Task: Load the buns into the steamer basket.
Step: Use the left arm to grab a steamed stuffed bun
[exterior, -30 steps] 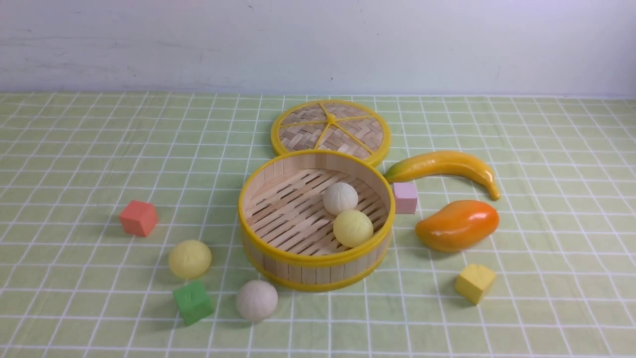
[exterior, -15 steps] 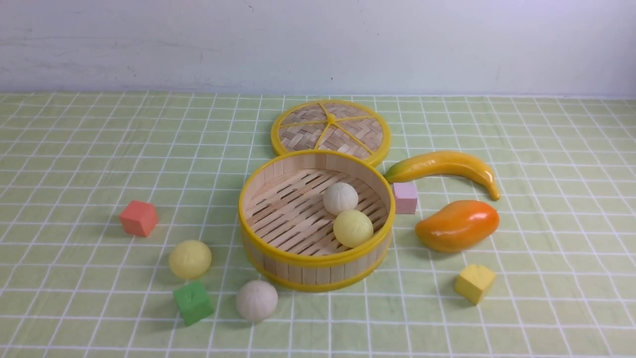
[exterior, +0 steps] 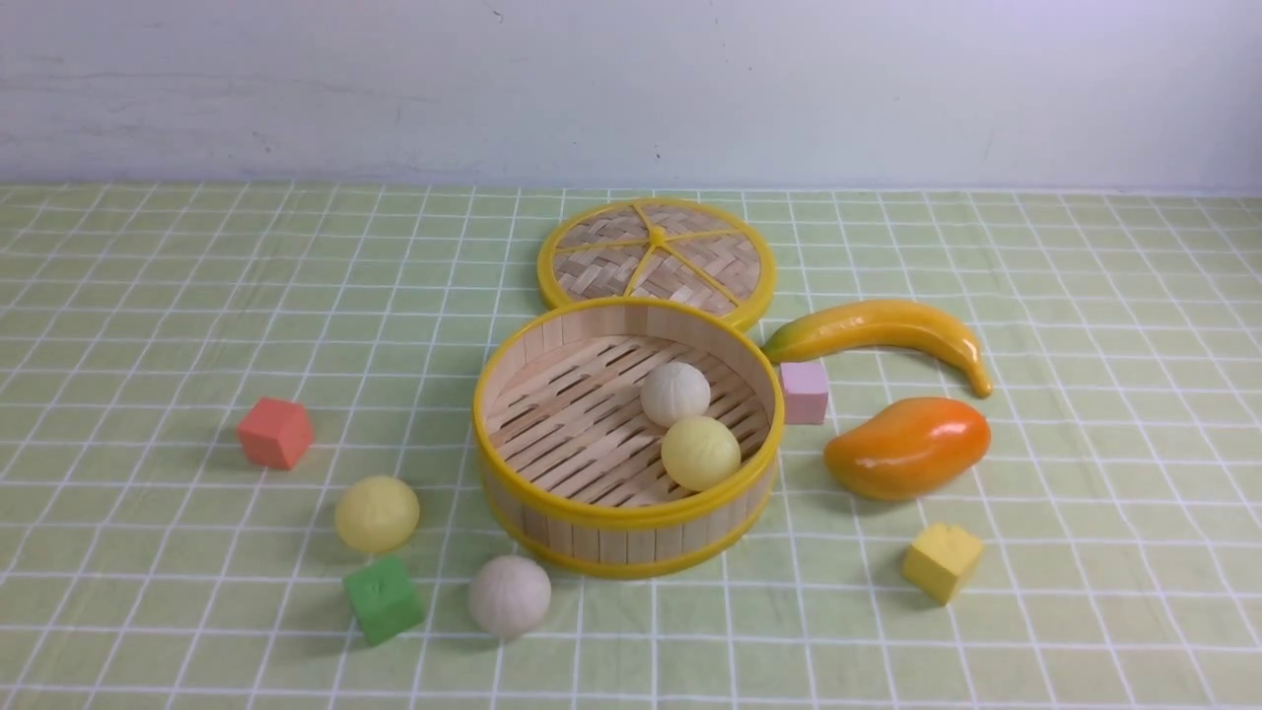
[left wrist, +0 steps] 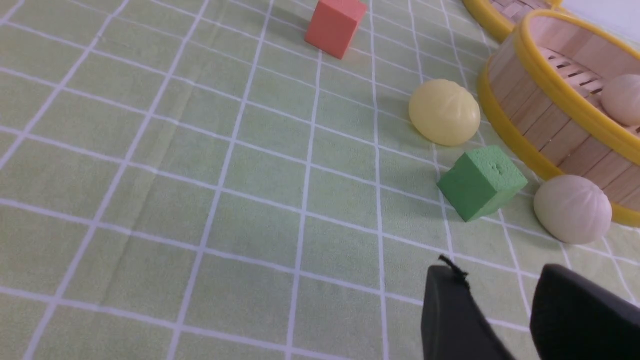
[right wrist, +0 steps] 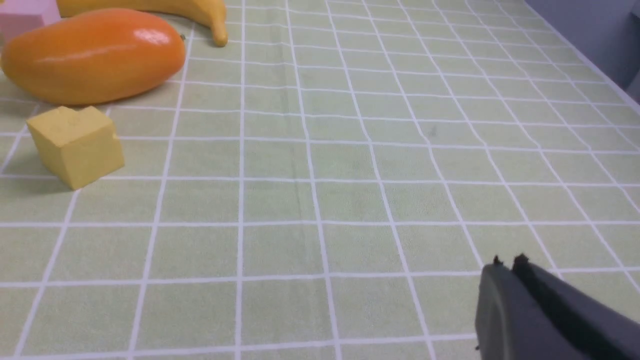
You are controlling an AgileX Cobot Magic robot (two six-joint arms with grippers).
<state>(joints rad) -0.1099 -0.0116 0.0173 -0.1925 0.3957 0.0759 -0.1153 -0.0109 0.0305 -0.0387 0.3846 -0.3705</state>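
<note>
Steamer basket [exterior: 592, 537]: mid-desk, holding a white bun [exterior: 674, 392] and a yellow bun [exterior: 700, 453].
Outside: second yellow bun [exterior: 376, 514] and second white bun [exterior: 509, 595] lie on the desk [exterior: 148, 296], near-left of the basket, beside the green cube [exterior: 383, 598].
Left end effector [left wrist: 500, 280]: released, empty, near the second white bun.
Right end effector [right wrist: 507, 265]: clenched, empty, right of the yellow cube [right wrist: 75, 145].

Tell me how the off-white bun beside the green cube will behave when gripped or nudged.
The off-white bun on the cloth is round with a small footprint, so a nudge would probably roll it. Its matte, pleated skin likely gives fair grip. Probably a light toy, though weight is not visible.
</note>
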